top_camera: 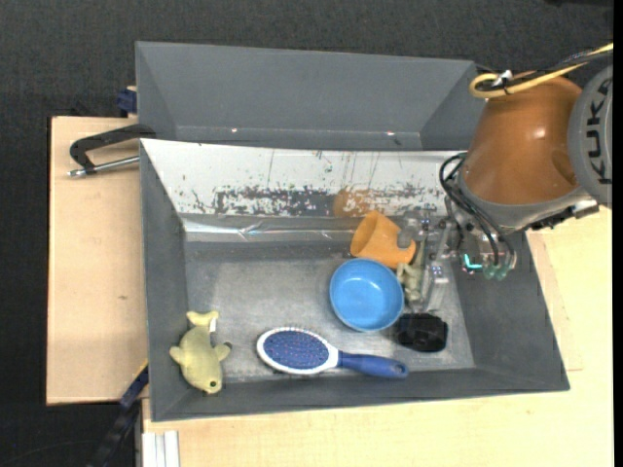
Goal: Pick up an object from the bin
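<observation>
My gripper is low in the right part of the bin, its metal body standing just right of an orange cup and a blue bowl. The cup lies tilted against the back of the bin floor, touching the bowl's far rim. The bowl sits open side up. A small black round object lies just below the gripper, beside the bowl's near right edge. Whether the gripper touches the cup or the bowl I cannot tell.
A blue hairbrush with a white-rimmed oval head lies along the front wall. A yellow plush fish sits in the front left corner. The arm's orange cover hangs over the bin's right rim.
</observation>
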Controlling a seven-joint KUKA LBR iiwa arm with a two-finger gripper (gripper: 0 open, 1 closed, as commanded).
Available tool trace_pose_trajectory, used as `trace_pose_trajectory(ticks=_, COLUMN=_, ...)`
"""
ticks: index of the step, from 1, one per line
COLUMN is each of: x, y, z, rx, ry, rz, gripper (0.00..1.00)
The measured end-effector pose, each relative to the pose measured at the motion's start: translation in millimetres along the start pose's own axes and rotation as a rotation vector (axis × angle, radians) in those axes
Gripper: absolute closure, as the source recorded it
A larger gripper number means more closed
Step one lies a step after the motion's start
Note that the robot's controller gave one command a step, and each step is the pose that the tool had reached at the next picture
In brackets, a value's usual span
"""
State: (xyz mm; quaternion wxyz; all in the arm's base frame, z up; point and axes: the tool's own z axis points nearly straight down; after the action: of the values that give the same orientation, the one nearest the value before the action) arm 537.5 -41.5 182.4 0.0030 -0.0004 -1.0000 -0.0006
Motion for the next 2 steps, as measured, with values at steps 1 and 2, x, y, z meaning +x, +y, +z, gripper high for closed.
trace_pose_trajectory(ticks=1, x=27.2, y=-2.3, z=115.3, rx=-0.001, ry=-0.004, rz=0.053, gripper=0.00)
trace_pose_trajectory(ticks=2, x=24.5, y=-1.6, z=108.9, rx=-0.001, ry=-0.012, rz=0.050, gripper=1.00)
